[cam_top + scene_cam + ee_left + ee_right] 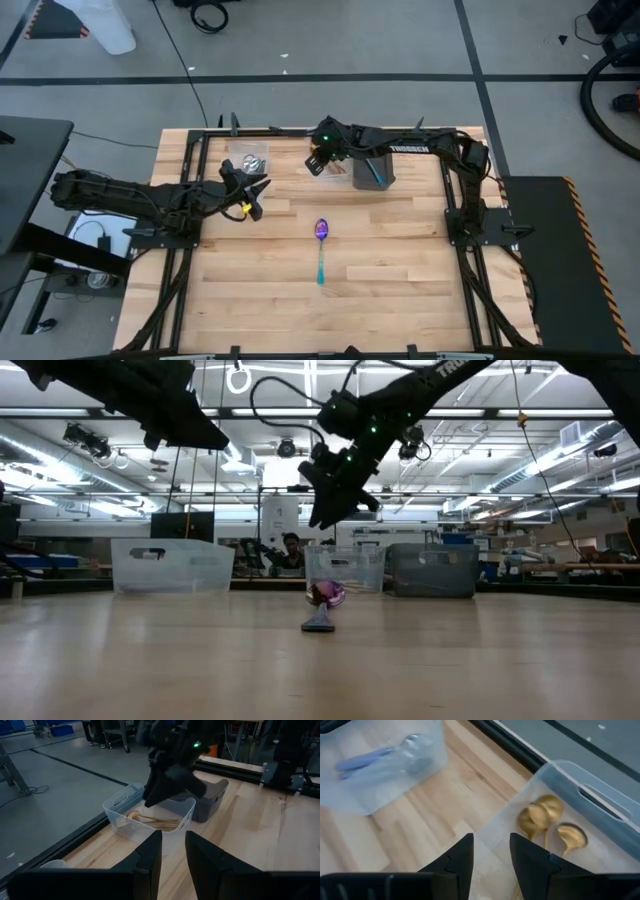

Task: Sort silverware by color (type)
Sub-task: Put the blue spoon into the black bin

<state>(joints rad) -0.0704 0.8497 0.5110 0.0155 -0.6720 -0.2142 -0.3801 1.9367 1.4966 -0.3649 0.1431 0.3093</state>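
Note:
One iridescent purple-blue spoon with a teal handle (321, 238) lies flat on the bare wood mid-table, also seen in the low view (324, 602). Gold spoons (545, 817) lie in the middle clear bin (590, 790). Silver spoons (405, 750) lie in the left clear bin (248, 160). A teal-handled spoon (376, 170) sticks up in the dark bin (385, 180). My right gripper (318, 160) hangs open and empty above the gold bin's near rim (490, 855). My left gripper (258, 190) is mostly shut and empty, raised just near-side of the left bin, facing the gold bin (173, 855).
The three bins stand in a row along the table's far edge (170, 565) (345, 565) (430, 570). Bare wood stretches around the lone spoon and toward the near edge. A person shows far behind the table (291, 550).

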